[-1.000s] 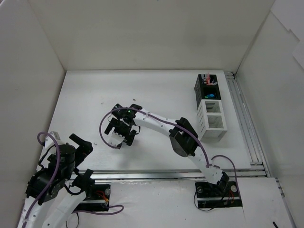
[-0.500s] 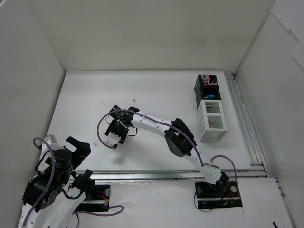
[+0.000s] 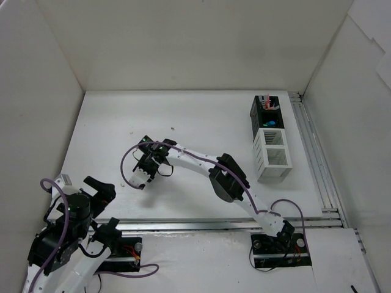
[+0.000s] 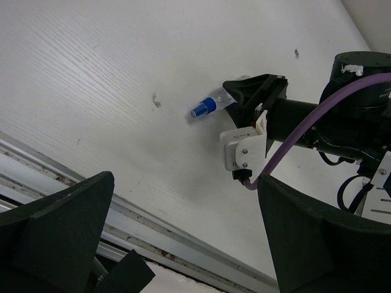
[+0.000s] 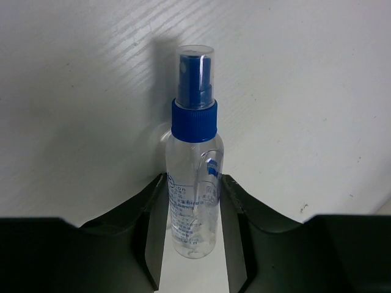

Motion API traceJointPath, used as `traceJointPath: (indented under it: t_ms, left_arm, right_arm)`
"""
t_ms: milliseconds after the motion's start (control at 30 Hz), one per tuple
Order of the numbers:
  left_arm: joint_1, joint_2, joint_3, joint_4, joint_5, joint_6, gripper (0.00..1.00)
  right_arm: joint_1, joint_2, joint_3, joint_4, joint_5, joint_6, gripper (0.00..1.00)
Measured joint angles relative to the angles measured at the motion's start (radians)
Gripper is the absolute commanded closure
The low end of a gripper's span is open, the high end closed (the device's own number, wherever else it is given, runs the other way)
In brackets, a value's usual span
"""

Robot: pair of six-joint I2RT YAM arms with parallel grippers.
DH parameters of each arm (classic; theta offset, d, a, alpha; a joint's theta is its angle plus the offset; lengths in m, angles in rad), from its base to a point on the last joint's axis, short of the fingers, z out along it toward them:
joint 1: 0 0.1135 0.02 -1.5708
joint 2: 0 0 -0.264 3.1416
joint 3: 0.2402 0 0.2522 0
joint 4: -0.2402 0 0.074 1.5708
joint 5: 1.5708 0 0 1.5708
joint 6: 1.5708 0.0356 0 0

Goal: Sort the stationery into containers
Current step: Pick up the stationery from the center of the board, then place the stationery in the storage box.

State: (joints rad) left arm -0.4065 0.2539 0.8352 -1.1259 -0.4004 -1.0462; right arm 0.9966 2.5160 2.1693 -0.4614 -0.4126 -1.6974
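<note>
A clear tube-like spray bottle with a blue cap (image 5: 194, 183) lies on the white table, its cap pointing away from my right wrist camera. My right gripper (image 5: 193, 183) is shut on its body, a finger pressed against each side. The left wrist view shows the blue cap (image 4: 204, 108) sticking out of that gripper (image 4: 235, 96). From above, the right gripper (image 3: 146, 162) covers the bottle at left centre. My left gripper (image 4: 189, 244) is open and empty, high at the near left (image 3: 104, 207). The black container (image 3: 253, 113) and the white container (image 3: 261, 160) stand at the far right.
A red pen (image 3: 267, 99) and a blue item (image 3: 269, 124) stick up in the black box. Metal rails (image 3: 311, 152) run along the table's right and near edges. White walls enclose the table. A purple cable (image 4: 293, 137) loops off the right wrist.
The right gripper has slid left and closed from wide open onto the bottle. The left arm has barely moved at the near left corner.
</note>
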Motion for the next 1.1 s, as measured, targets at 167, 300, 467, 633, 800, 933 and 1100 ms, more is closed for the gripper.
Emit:
traceJointPath:
  t_ms: [167, 300, 467, 633, 800, 933, 1100]
  left_arm:
    - [0.000, -0.024, 0.000, 0.000, 0.000, 0.004, 0.01]
    - [0.000, -0.042, 0.000, 0.000, 0.000, 0.007, 0.01]
    - [0.000, -0.046, 0.000, 0.002, 0.000, 0.012, 0.01]
    - [0.000, -0.045, 0.001, 0.002, 0.000, 0.016, 0.01]
    - [0.000, -0.045, 0.000, 0.018, 0.004, 0.022, 0.00]
    - [0.000, -0.039, -0.008, 0.066, 0.018, 0.033, 0.01]
    - [0.000, 0.042, -0.025, 0.126, 0.039, 0.052, 0.01]
  right_arm:
    - [-0.008, 0.001, 0.011, 0.007, -0.005, 0.173, 1.00]
    - [-0.050, -0.051, -0.085, 0.125, -0.075, 0.414, 1.00]
    - [-0.148, -0.320, -0.555, 0.518, -0.080, 0.776, 1.00]
    - [-0.196, -0.581, -0.942, 0.879, 0.096, 1.095, 1.00]
    - [-0.204, -0.812, -1.118, 1.037, 0.348, 1.340, 1.00]
    - [-0.321, -1.066, -1.270, 1.096, 0.489, 1.528, 1.00]
    - [-0.518, -1.378, -1.447, 1.100, 0.647, 1.680, 1.00]
